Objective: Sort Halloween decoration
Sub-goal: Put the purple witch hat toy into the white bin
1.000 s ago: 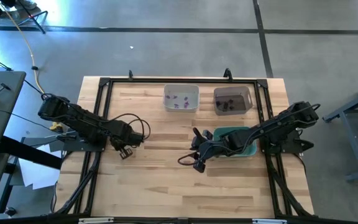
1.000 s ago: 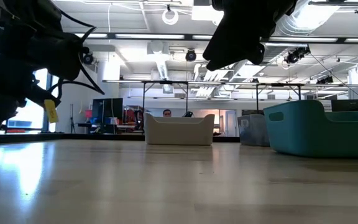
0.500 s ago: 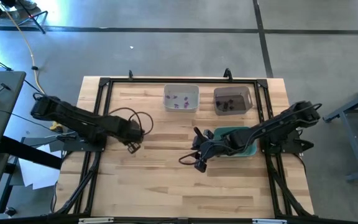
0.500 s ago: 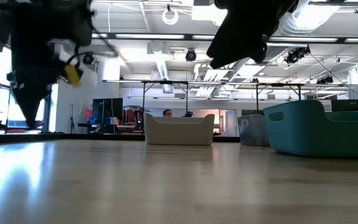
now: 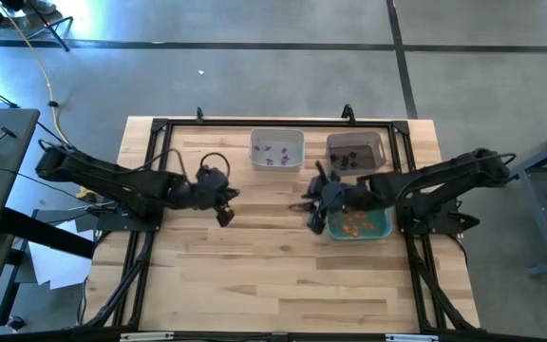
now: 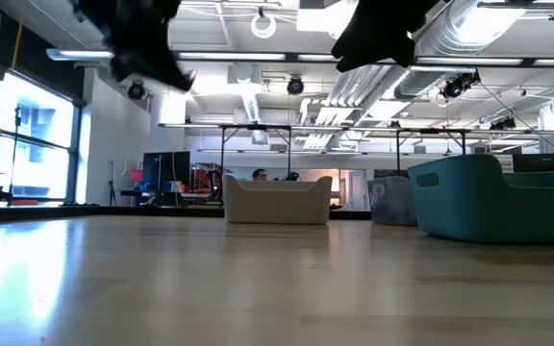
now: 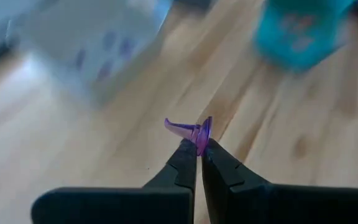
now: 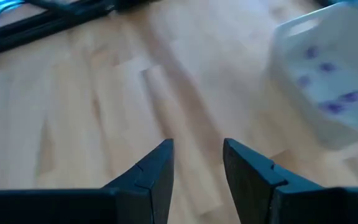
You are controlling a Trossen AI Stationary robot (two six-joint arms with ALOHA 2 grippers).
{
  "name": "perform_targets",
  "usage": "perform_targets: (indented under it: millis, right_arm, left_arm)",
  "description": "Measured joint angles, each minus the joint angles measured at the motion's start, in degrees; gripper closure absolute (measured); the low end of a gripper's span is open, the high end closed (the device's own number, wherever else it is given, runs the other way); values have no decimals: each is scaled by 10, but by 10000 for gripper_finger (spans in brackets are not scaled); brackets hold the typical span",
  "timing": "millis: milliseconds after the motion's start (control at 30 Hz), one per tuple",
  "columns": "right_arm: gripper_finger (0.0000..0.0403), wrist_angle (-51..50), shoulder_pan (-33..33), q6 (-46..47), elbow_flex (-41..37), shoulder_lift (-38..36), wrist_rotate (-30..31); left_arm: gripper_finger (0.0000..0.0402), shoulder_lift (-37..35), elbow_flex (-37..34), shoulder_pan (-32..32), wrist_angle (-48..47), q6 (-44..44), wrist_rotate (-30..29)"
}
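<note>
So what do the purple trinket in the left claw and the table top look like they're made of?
The small purple trinket pinched in the left claw looks like translucent plastic: light passes through its thin flared edge. The pale table top looks like wood planks with a smooth sealed finish, showing grain, board seams and soft reflections.

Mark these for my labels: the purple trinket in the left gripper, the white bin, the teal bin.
purple trinket [image 7: 194,130], left wrist view, its middle.
white bin [image 5: 276,135], high view, far rim.
teal bin [image 5: 386,226], high view, right rim.
</note>
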Motion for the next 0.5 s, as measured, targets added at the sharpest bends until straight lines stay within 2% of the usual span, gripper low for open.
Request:
perform_targets:
  millis: [233,367,500]
  right_arm:
    - [270,-11,-73,-69,0,-16,7]
    - [270,-8,-109,-94,0,-10,8]
    - [270,18,-123,-140,0,-10,10]
  left_arm:
    - [401,-2,3,0,248,212,-7]
    - [401,0,3,0,312,275,-6]
    - [401,-1,3,1,328,305,-20]
